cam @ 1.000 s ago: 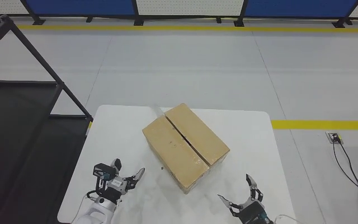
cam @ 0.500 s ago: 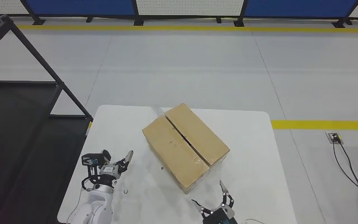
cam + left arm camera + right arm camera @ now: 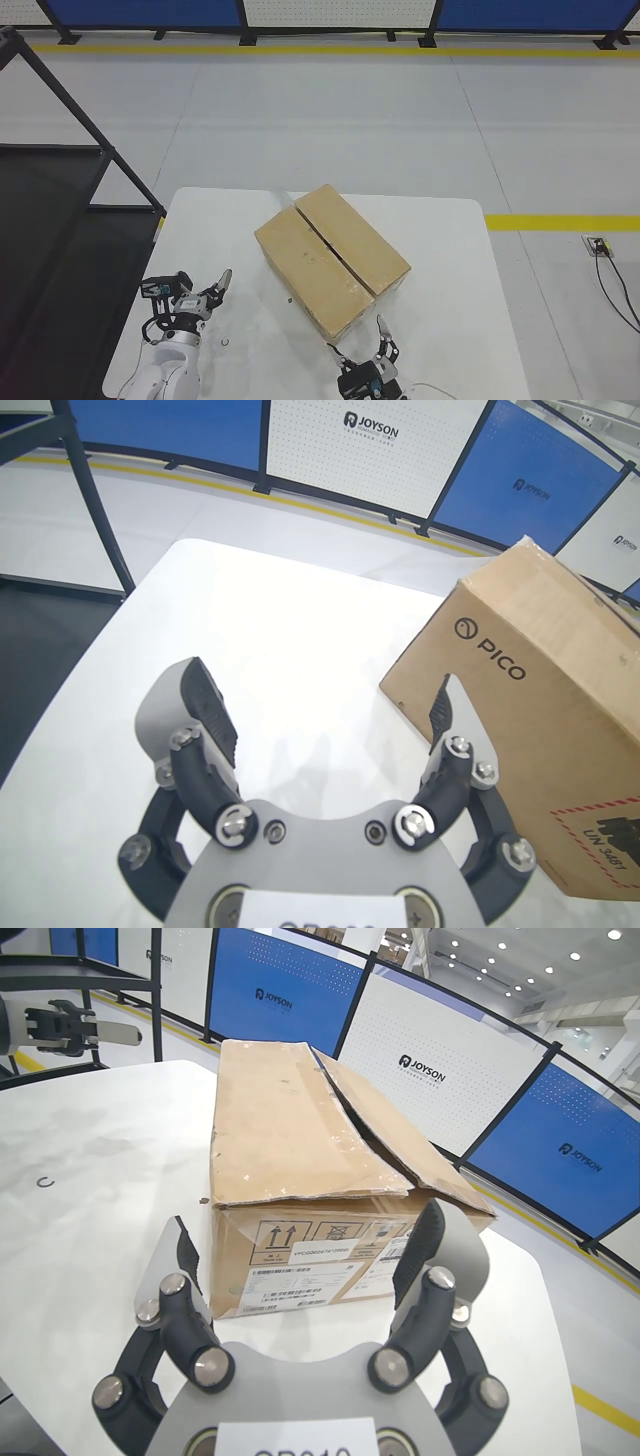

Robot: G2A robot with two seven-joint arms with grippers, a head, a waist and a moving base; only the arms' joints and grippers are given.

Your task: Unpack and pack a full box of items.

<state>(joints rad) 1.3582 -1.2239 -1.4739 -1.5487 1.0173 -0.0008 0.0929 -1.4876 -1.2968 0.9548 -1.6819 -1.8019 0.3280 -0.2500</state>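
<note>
The cardboard box (image 3: 332, 262) is sitting closed mid-table (image 3: 450, 240). Your left gripper (image 3: 325, 680), near left, and right gripper (image 3: 305, 1223), facing its near end, are both hovering spread wide, likely flanking it to lift the flaps.

Box (image 3: 332, 262) set askew on the middle of the tabletop (image 3: 215, 225), left gripper (image 3: 325, 680) held over the near left part, apart from the box, right gripper (image 3: 304, 1218) held just before the box's near end, small open ring (image 3: 226, 343) laid between the grippers, rack (image 3: 50, 250) stood left of the tabletop.
</note>
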